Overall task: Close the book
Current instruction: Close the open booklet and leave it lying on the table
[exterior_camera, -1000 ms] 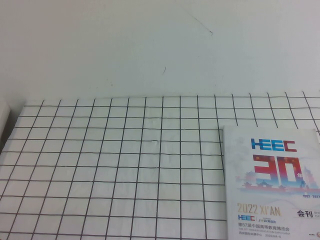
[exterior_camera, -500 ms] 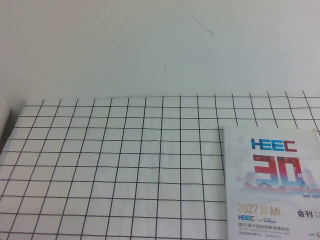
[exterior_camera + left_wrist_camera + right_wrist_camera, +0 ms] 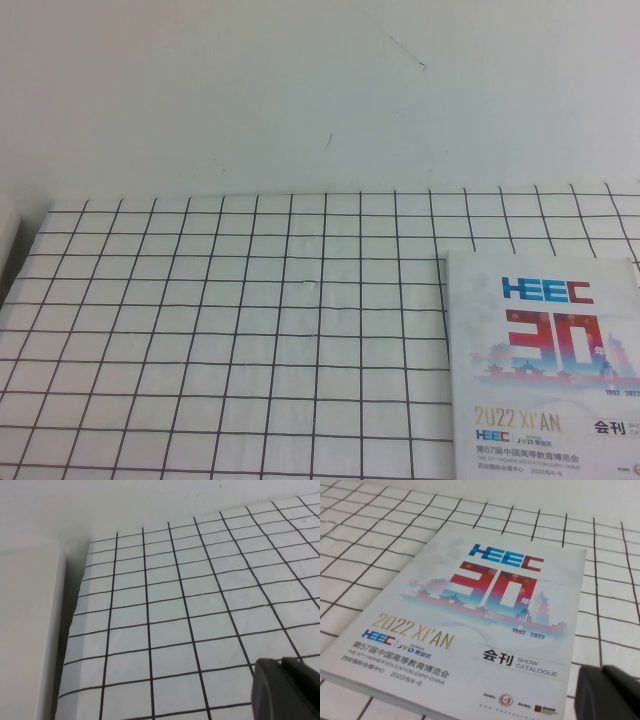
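A closed white book (image 3: 545,360) lies flat on the right side of the gridded cloth, front cover up, printed "HEEC 30" and "2022 XI'AN". Its near right corner runs out of the high view. The right wrist view shows the same book (image 3: 485,610) with its cover flat and no pages lifted. My right gripper (image 3: 603,670) hovers just off the book's corner, shut and holding nothing. My left gripper (image 3: 281,662) hangs shut and empty over bare cloth on the left side. Neither gripper appears in the high view.
A white cloth with black grid lines (image 3: 250,330) covers the table. A plain white wall rises behind it. A white block (image 3: 25,630) stands beside the cloth's left edge and also shows as the block (image 3: 5,228) at the left border of the high view.
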{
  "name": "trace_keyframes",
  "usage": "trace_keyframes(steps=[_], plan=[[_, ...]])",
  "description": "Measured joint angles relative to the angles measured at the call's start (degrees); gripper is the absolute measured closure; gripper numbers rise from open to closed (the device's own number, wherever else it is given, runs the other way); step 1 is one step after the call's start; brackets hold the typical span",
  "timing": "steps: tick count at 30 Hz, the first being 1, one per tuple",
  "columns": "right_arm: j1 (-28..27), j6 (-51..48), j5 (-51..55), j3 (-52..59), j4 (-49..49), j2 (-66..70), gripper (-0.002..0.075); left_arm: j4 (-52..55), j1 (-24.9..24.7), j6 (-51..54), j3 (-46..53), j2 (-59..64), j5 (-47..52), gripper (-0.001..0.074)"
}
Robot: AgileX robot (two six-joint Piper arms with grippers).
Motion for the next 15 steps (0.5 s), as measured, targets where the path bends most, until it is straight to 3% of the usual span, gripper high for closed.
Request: trace_keyframes(steps=[15], plan=[[-0.12,-0.58,-0.52,0.14,0.32,0.0,0.0729,0.0,0.0,0.0,0.0,0.0,0.0,0.0739]])
